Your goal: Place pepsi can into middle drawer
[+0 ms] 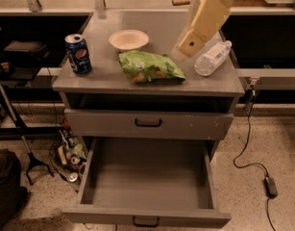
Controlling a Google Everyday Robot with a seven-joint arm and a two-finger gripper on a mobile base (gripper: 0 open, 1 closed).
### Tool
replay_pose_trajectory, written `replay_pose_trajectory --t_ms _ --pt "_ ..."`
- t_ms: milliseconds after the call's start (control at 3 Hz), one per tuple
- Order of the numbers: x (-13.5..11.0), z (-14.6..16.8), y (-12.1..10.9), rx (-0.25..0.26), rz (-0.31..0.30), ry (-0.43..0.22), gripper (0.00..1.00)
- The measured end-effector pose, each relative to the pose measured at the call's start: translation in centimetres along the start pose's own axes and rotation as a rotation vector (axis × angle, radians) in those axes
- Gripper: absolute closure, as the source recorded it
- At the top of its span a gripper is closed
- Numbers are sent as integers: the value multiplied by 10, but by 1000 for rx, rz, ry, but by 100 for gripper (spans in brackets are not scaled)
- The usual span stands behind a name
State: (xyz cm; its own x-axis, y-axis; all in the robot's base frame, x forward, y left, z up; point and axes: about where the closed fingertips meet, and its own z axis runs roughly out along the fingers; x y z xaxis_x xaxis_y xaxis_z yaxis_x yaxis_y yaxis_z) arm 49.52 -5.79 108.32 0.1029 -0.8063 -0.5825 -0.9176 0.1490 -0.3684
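The pepsi can [79,54], blue with the round logo and a silver top, stands upright at the left edge of the grey cabinet top [108,76]. The middle drawer [147,177] is pulled wide open below, and its grey box interior holds nothing. My gripper [188,46], cream-coloured, hangs tilted over the right part of the cabinet top, between the green bag and the clear bottle. It is well to the right of the can and holds nothing that I can see.
A white bowl [129,39], a green snack bag [149,66] and a clear water bottle [212,57] lie on the cabinet top. A shut drawer front [148,123] sits above the open drawer. Cables and clutter [67,155] lie on the floor at the left, and a power cord [252,165] at the right.
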Motion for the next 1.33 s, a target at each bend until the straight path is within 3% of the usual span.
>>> replay_pose_trajectory --t_ms 333,667,1333 --pt "-16 45 7 -63 15 -59 0" --pt "-36 100 5 -93 55 -103 0" --pt "-69 185 -15 -24 236 -99 0"
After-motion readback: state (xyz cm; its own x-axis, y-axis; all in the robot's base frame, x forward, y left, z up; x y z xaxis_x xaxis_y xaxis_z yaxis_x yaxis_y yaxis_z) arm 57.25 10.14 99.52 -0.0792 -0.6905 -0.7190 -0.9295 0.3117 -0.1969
